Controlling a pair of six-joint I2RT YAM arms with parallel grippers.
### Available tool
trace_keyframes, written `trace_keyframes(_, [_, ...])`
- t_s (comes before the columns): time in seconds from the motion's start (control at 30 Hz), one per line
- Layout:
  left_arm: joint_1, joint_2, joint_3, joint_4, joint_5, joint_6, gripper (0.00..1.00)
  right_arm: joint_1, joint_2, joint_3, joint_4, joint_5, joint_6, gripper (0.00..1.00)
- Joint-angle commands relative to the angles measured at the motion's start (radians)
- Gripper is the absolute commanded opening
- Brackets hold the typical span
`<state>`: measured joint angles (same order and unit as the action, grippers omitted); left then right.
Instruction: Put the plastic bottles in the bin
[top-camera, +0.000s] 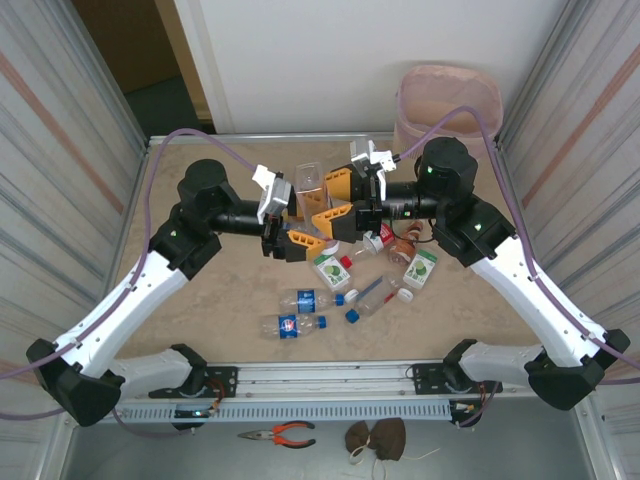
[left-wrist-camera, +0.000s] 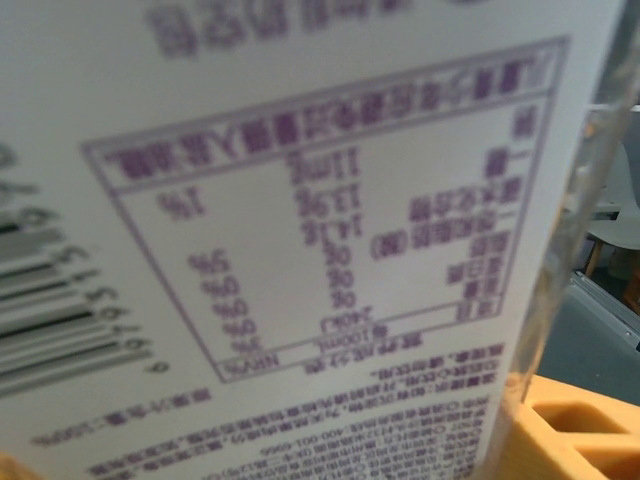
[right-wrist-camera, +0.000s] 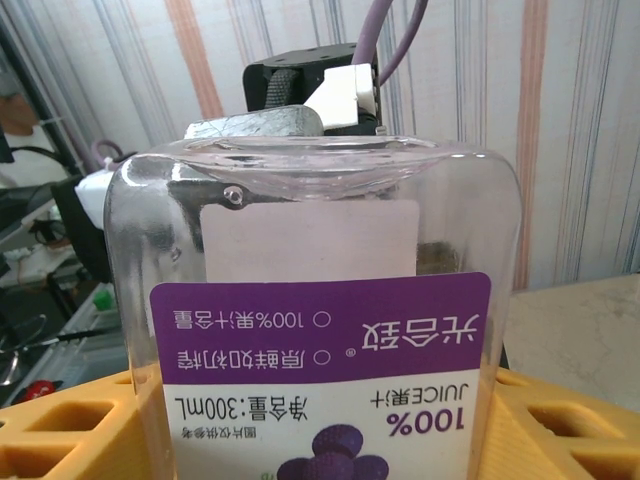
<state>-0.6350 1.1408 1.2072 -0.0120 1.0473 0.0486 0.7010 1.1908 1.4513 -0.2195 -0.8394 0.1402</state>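
Nearest me, off the table's near edge, lie pliers; they are no business of mine. On the table, just past my arm bases, loose bottles lie scattered on their sides, most in the middle and fewer to the right.

Farther in, raised off the surface, my two grippers meet on one juice bottle. It is about upright but inverted, with its base up and its label upside down. My left gripper comes at it from the left. One yellow finger lies against the bottle's wall, so I judge this gripper to be clenched on it. My right gripper comes from the right with a finger against each side, so as far as I can see it grasps the bottle too.

The next move turns on the bin, which stands far and right of the bottle, at the table's far right corner, its mouth facing up. My right arm is the nearer one; the left would have to reach across. I judge the left should let go and the right should carry the bottle.

The tabletop is flat and pale. Ribbed walls stand close on both sides, so my right elbow has little room.
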Motion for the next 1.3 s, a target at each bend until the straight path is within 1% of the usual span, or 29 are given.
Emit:
trace_keyframes(0.0, [-0.002,-0.005,0.034,-0.011,-0.009,0.026,0.39,0.014,-0.009,0.033,-0.007,-0.013,-0.019,0.60])
trace_keyframes(0.07, [-0.002,-0.009,0.031,-0.011,-0.020,0.025,0.42,0.013,-0.010,0.036,-0.012,-0.006,-0.021,0.58])
trace_keyframes(0.1, [-0.002,-0.012,0.029,-0.011,-0.028,0.025,0.47,0.014,-0.012,0.037,-0.013,0.000,-0.024,0.57])
trace_keyframes(0.13, [-0.002,-0.018,0.026,-0.011,-0.041,0.026,0.54,0.014,-0.015,0.037,-0.013,0.008,-0.027,0.57])
trace_keyframes(0.2, [-0.003,-0.032,0.014,-0.009,-0.070,0.027,0.64,0.012,-0.022,0.037,-0.018,0.036,-0.035,0.57])
trace_keyframes(0.3, [-0.002,-0.062,-0.012,-0.012,-0.129,0.034,0.74,0.004,-0.029,0.048,-0.041,0.089,-0.053,0.56])
trace_keyframes(0.37, [0.000,-0.085,-0.032,-0.019,-0.179,0.036,0.77,-0.012,-0.033,0.062,-0.061,0.132,-0.055,0.56])
trace_keyframes(0.47, [0.004,-0.126,-0.064,-0.028,-0.247,0.037,0.79,-0.063,-0.040,0.076,-0.072,0.192,-0.044,0.56])
trace_keyframes(0.57, [0.010,-0.159,-0.094,-0.031,-0.295,0.032,0.81,-0.147,-0.036,0.098,-0.075,0.237,-0.023,0.56])
trace_keyframes(0.73, [0.019,-0.192,-0.124,-0.035,-0.323,0.026,0.81,-0.334,0.009,0.153,-0.087,0.323,0.025,0.56])
trace_keyframes(0.8, [0.021,-0.199,-0.127,-0.041,-0.327,0.026,0.81,-0.422,0.043,0.181,-0.090,0.369,0.059,0.55])
trace_keyframes(0.97, [0.022,-0.211,-0.137,-0.047,-0.339,0.026,0.82,-0.599,0.163,0.255,-0.093,0.443,0.110,0.52])
trace_keyframes(1.0, [0.022,-0.213,-0.139,-0.047,-0.342,0.026,0.81,-0.627,0.190,0.273,-0.093,0.455,0.137,0.51])
trace_keyframes(1.1, [0.024,-0.220,-0.148,-0.043,-0.352,0.021,0.81,-0.711,0.283,0.332,-0.084,0.511,0.306,0.46])
trace_keyframes(1.17, [0.024,-0.219,-0.153,-0.034,-0.357,0.019,0.81,-0.743,0.345,0.360,-0.068,0.580,0.432,0.46])
trace_keyframes(1.2, [0.025,-0.218,-0.156,-0.030,-0.360,0.019,0.81,-0.753,0.371,0.370,-0.055,0.594,0.478,0.46])
trace_keyframes(1.27, [0.026,-0.214,-0.159,-0.026,-0.366,0.017,0.81,-0.778,0.426,0.378,-0.010,0.628,0.594,0.41])
